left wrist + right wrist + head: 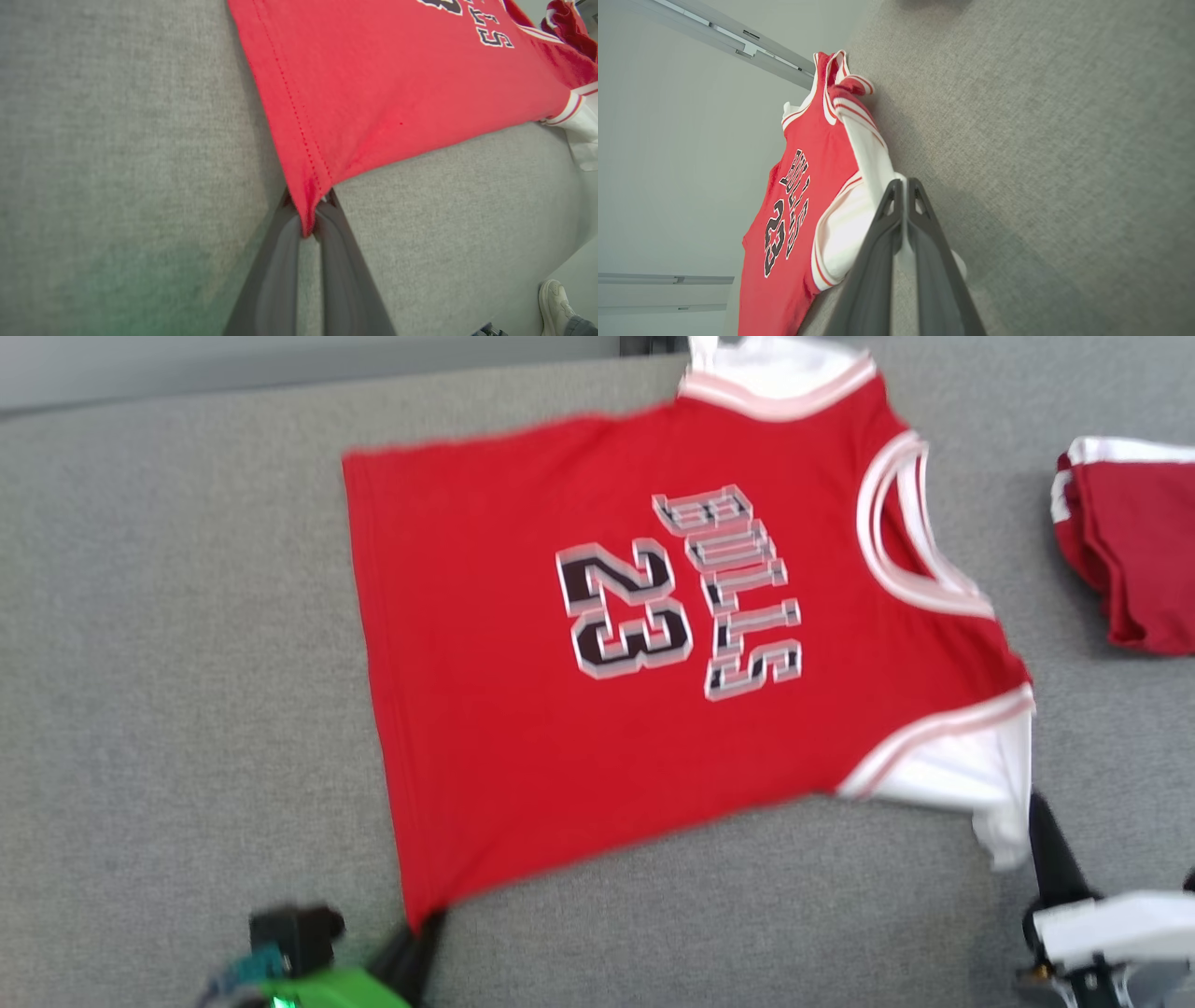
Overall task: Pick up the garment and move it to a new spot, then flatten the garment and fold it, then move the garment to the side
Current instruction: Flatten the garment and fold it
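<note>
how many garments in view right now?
2. A red jersey spread flat in the middle, held by the left gripper and right gripper; a second red garment bunched at the right edge, partly cut off. Others may be out of frame.

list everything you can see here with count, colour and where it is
jersey: one, red with white sleeves and a BULLS 23 print, spread out across the middle of the table
second garment: one, dark red with white trim, bunched at the right of the head view, apart from the jersey
table: one, grey fabric top, under both garments
shoe: one, white, a person's, on the floor beside the table
left hand: one, dark fingers, shut on the jersey's near hem corner
right hand: one, dark fingers, shut on the jersey's near white sleeve
</note>
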